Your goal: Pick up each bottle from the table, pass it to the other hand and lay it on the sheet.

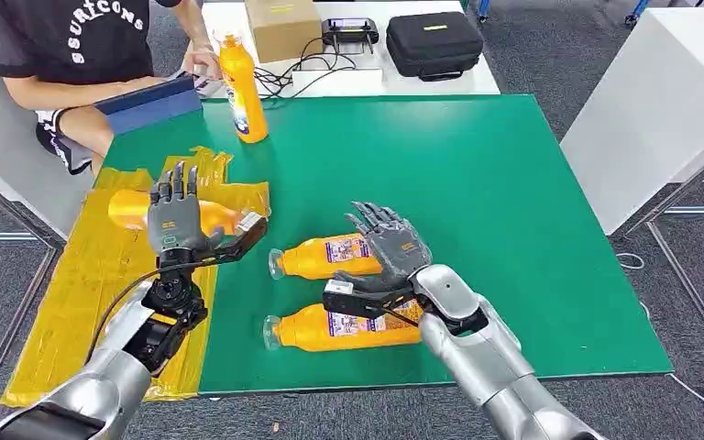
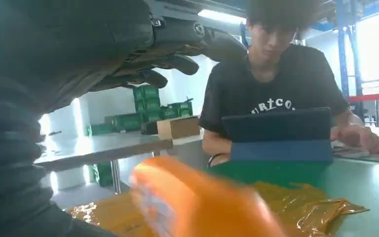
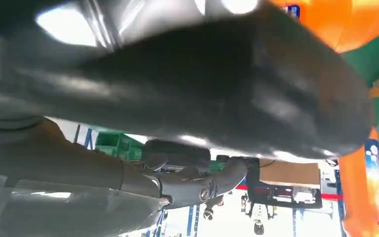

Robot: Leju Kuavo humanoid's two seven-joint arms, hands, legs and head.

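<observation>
1. Green table (image 1: 477, 183): four orange bottles are in the head view, and a crumpled yellow sheet (image 1: 82, 302) covers the table's left edge.
2. Sheet bottle (image 1: 128, 209): it lies on its side on the sheet under the left hand, long axis across the table. Its base points left and its neck end points right, toward the green surface. In the left wrist view it is a blurred orange shape close below the hand.
3. Left hand (image 1: 176, 218): it hovers over that bottle with the fingers apart and extended. Whether the palm touches the bottle cannot be told.
4. Far bottle (image 1: 325, 257): it lies on its side on the green surface, long axis across the table, cap pointing left toward the sheet. Its base end is hidden under the right hand.
5. Near bottle (image 1: 339, 328): it lies just in front of the far one and parallel to it, cap also pointing left.
6. Right hand (image 1: 394, 249): it lies over the base end of the far bottle with the fingers spread wide and pointing away from the robot. A grip cannot be told.
7. Upright bottle (image 1: 243, 90): it stands at the table's far edge, cap up.
8. A seated person (image 1: 64, 46) works at a blue tablet (image 1: 147, 103) beyond the far left corner.
</observation>
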